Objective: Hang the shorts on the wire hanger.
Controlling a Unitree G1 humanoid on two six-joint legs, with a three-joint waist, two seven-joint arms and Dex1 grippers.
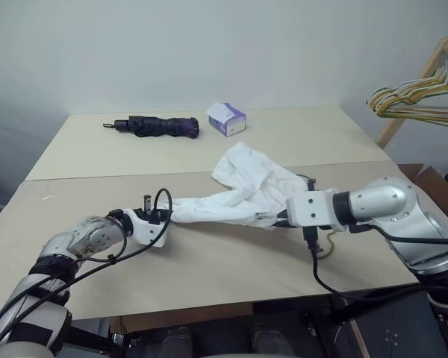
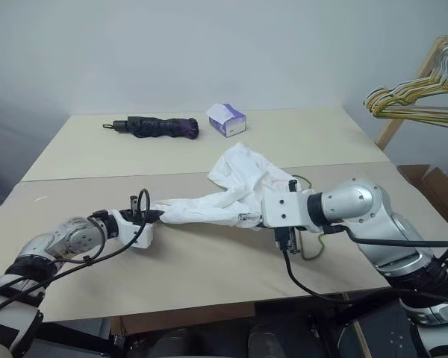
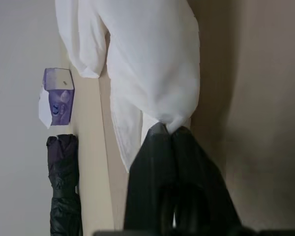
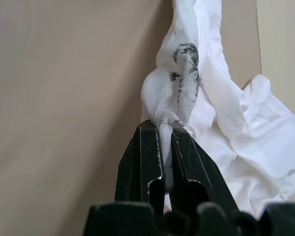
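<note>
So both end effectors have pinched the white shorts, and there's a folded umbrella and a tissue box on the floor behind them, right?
Not quite. The folded umbrella and tissue box lie on the far table, not the floor, as the left eye view shows. The rest holds: the left end effector and right end effector are each shut on the shorts.
</note>
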